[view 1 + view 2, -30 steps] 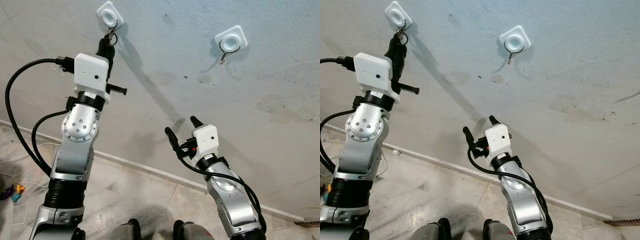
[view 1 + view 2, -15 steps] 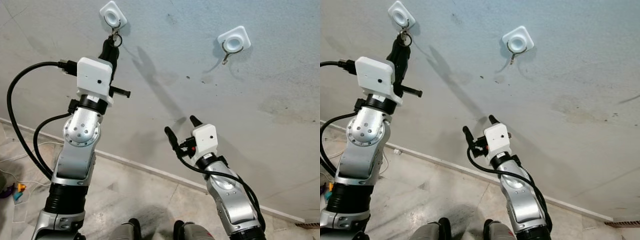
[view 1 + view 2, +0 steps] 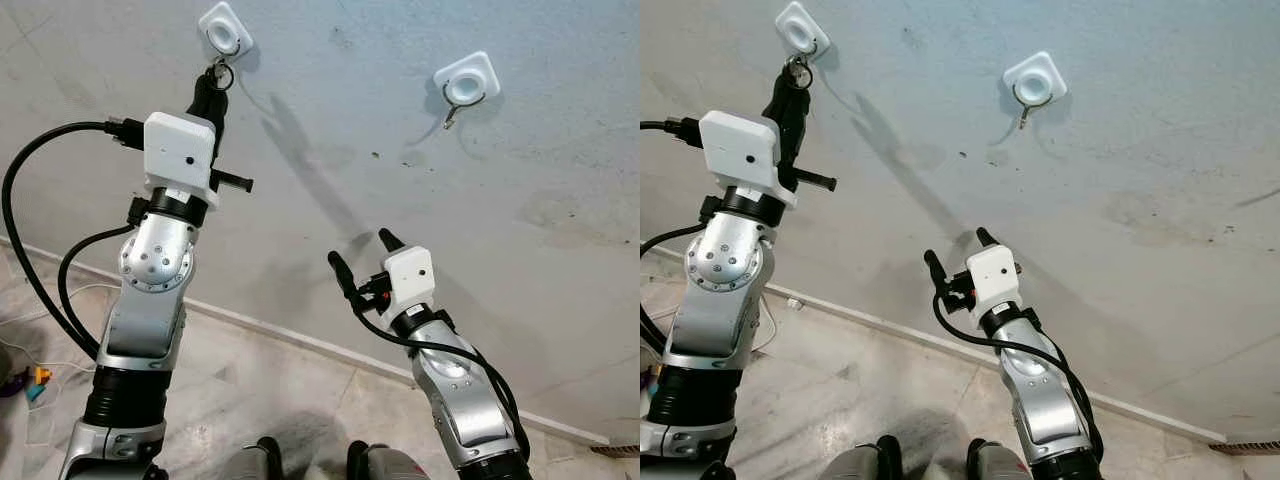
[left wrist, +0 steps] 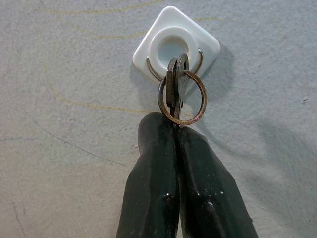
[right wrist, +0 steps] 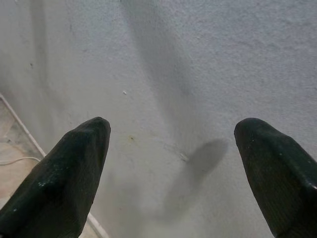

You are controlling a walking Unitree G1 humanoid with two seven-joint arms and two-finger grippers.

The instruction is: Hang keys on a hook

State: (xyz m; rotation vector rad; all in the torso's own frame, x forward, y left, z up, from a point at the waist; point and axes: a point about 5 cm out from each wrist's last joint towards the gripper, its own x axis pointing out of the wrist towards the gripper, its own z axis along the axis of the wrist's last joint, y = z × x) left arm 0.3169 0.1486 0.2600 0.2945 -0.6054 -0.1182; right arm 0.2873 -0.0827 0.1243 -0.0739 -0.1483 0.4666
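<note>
Keys (image 4: 177, 87) sit pinched between the closed fingers (image 4: 151, 168) of the left gripper (image 4: 176, 130), raised right up to the left hook (image 4: 174, 47) on the wall (image 3: 560, 150). In the left wrist view the key ring (image 4: 182, 96) lies against the wire of that hook, just under its white pad, but whether the ring is already threaded over the wire I cannot tell. My judgement: this is the hanging step itself, near its end. The next move calls for making sure the ring is seated over the wire, then parting the fingers and drawing back without dragging the keys off.

The left arm reaches steeply upward, its wrist tipped toward the wall so the fingers point up at the hook. The right gripper (image 3: 360, 252) is held low and well apart from the work, fingers spread wide and gripping nothing, aimed at bare wall. 1 more hook (image 3: 463, 82), on the robot's right, hangs with nothing on it. Below runs a pale tiled floor (image 3: 260, 390)
</note>
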